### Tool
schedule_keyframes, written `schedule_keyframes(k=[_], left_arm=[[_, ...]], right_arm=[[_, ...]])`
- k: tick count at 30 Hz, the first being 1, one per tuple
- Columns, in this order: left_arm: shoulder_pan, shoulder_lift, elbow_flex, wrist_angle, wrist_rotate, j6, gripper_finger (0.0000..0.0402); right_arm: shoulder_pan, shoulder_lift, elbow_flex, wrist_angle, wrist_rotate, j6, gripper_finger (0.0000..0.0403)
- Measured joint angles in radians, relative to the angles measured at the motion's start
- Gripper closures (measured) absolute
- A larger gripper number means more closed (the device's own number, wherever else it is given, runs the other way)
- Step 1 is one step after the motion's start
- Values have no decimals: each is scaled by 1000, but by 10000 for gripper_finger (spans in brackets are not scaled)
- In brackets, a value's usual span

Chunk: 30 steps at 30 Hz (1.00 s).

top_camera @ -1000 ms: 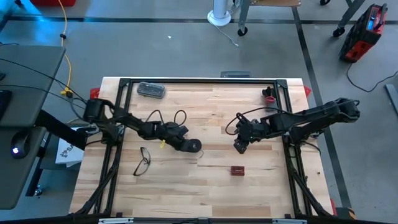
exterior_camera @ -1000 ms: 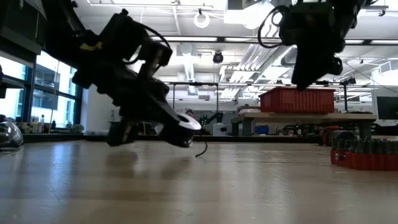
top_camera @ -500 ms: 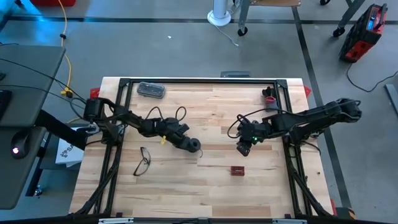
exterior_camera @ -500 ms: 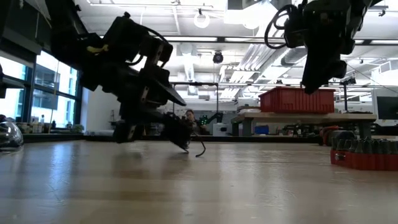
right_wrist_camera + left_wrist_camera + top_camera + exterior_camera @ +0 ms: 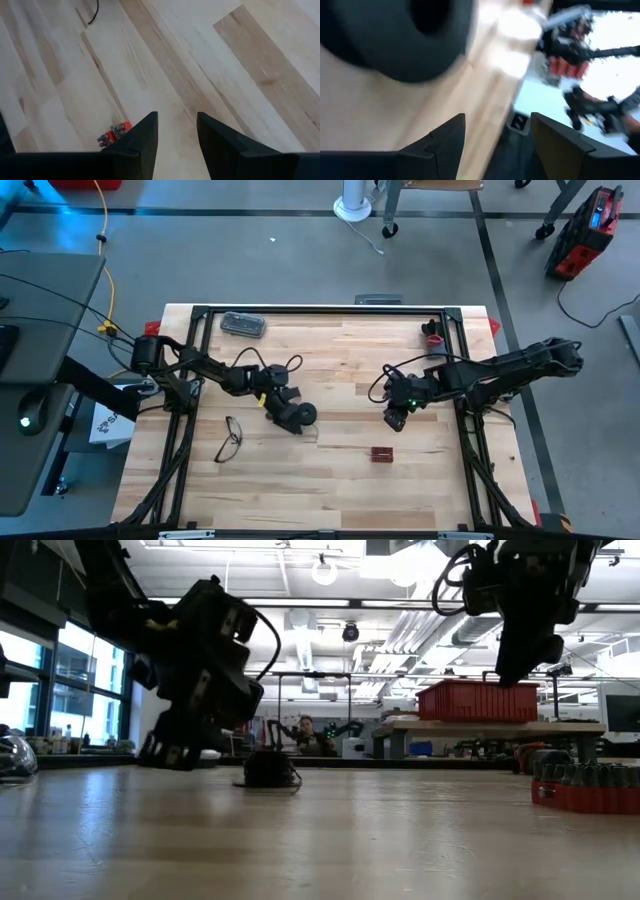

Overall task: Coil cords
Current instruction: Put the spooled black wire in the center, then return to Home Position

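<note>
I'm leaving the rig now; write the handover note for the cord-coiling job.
Left gripper: open, empty, right beside the small round black reel.
Right gripper: open, empty, hovering above the right half of the wooden table.
Reel: lying on the table centre-left, with the thin dark wire trailing off it.
Done: reel set down.
Left: whether all the wire is coiled cannot be told; check the loose end.

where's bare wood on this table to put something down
Free: the near strip of the wooden table, in front of the black-framed eyeglasses and the small red block; also the far middle, right of the dark flat case. Crowded: the left-centre, with the open left gripper, the small round black reel and its thin wire.
</note>
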Motion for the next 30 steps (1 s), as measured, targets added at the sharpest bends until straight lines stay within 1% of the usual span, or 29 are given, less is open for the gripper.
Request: schedule_keyframes(k=[2, 4, 6, 7, 8, 10, 14, 16, 17, 18, 20, 21, 23, 24, 25, 26, 27, 28, 30], left_arm=[[0, -11, 0, 10, 64, -16, 183], [0, -50, -1, -4, 94, -22, 183], [2, -131, -17, -18, 63, -22, 183], [4, -182, -29, -32, 19, -21, 183], [6, -242, -44, -56, -44, -15, 183], [-1, -378, -84, -100, -201, -4, 183], [-66, -660, -162, -174, -598, 0, 183], [-119, -769, -189, -247, -788, 12, 183], [-147, -813, -195, -288, -856, 25, 183], [-168, -846, -202, -321, -898, 45, 185], [-198, -893, -203, -396, -938, 101, 197], [-209, -909, -204, -434, -959, 134, 209], [-217, -928, -204, -490, -1017, 222, 249], [-214, -931, -210, -492, -1036, 268, 274], [-203, -936, -226, -465, -1033, 313, 302], [-187, -941, -250, -425, -1013, 354, 335], [-166, -942, -282, -367, -971, 386, 366], [-143, -941, -317, -282, -913, 409, 383], [-94, -941, -392, -125, -795, 444, 389]], right_arm=[[0, 0, 0, 1, 0, -1, 273], [0, -9, 0, -7, 8, -22, 273], [0, -38, 0, -38, 61, -25, 273], [0, -61, 0, -65, 105, -20, 273], [0, -91, 0, -87, 158, -7, 273], [0, -163, 1, -126, 253, 26, 273], [0, -321, 2, -134, 405, 108, 273], [7, -381, 2, -106, 469, 123, 273], [8, -398, 3, -94, 487, 109, 273], [8, -408, 3, -88, 490, 77, 274], [4, -408, 3, -90, 455, 10, 286], [-1, -400, 2, -91, 440, 0, 300], [-3, -389, -20, -62, 437, 21, 351], [0, -391, -42, -23, 446, 30, 376], [4, -395, -70, 44, 449, 35, 388], [9, -402, -104, 129, 450, 41, 390], [15, -405, -141, 216, 443, 43, 392], [21, -409, -180, 295, 434, 30, 397], [33, -417, -252, 440, 425, 17, 400]])
